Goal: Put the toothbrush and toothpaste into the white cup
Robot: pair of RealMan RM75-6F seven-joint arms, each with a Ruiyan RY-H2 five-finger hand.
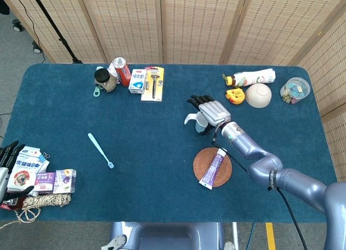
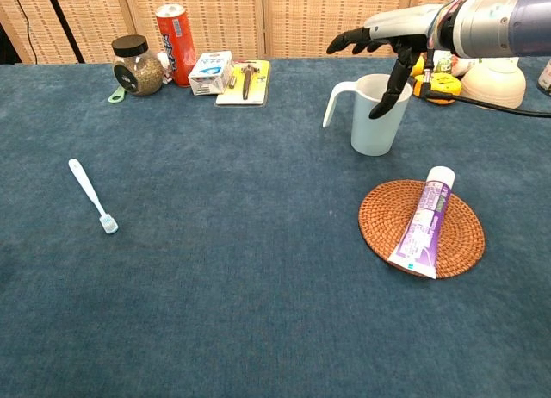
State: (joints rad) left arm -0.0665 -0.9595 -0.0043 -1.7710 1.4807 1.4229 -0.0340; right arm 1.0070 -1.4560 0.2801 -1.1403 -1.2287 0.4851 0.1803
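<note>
Right robot hand (image 2: 383, 58) hovers just over the white cup (image 2: 372, 115), fingers spread, holding nothing. Left robot hand (image 1: 6, 164) sits at the far left edge of the bench (image 1: 151, 196) by some packets; its fingers are spread open. Toothpaste (image 2: 420, 223) lies on the woven coaster (image 2: 448, 247), just near of the cup. Toothbrush (image 2: 92, 195) lies flat, well apart to the left.

My guess is toothpaste goes first since it's closest. I'd drop the right hand near of the cup, pinch the tube mid-body, then tip it cap-down so it slides in without knocking the cup over.
</note>
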